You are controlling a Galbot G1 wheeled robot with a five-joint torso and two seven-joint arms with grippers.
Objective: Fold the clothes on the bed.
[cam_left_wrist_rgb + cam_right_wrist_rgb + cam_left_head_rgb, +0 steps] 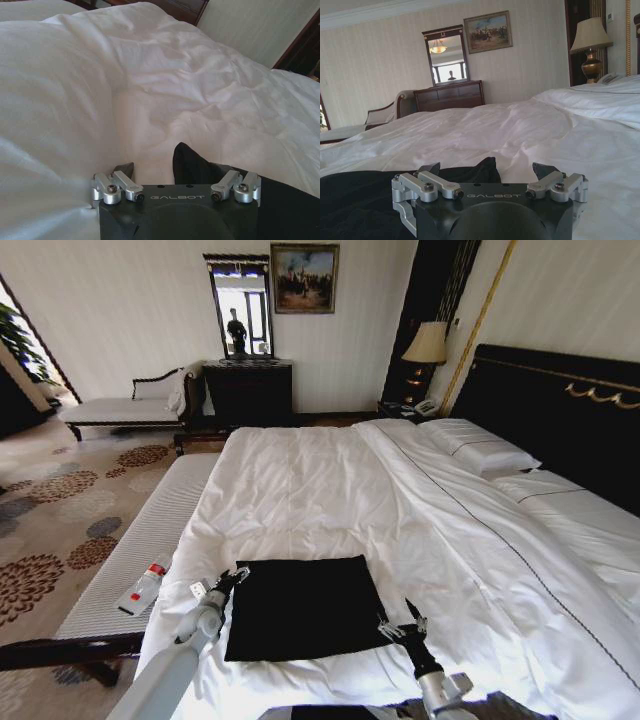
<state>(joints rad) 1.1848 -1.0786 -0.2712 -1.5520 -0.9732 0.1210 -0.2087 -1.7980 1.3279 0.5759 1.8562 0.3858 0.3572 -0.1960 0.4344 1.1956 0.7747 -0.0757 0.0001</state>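
The clothes (300,605) lie as a black folded rectangle on the white duvet of the bed (330,490), near its foot edge. My left gripper (230,580) is at the rectangle's far-left corner. In the left wrist view that gripper (175,170) is open, with a raised corner of the black cloth (187,160) between its spread fingers. My right gripper (402,622) is at the near-right corner. The right wrist view shows it (489,170) open too, a peak of the black cloth (485,167) standing between its fingertips.
A narrow white-cushioned bench (160,525) runs along the bed's left side with a small bottle (145,587) on it. Pillows (480,448) and the dark headboard (560,405) are at the right. A dresser (248,390), chaise (120,408) and lamp (428,345) stand by the far wall.
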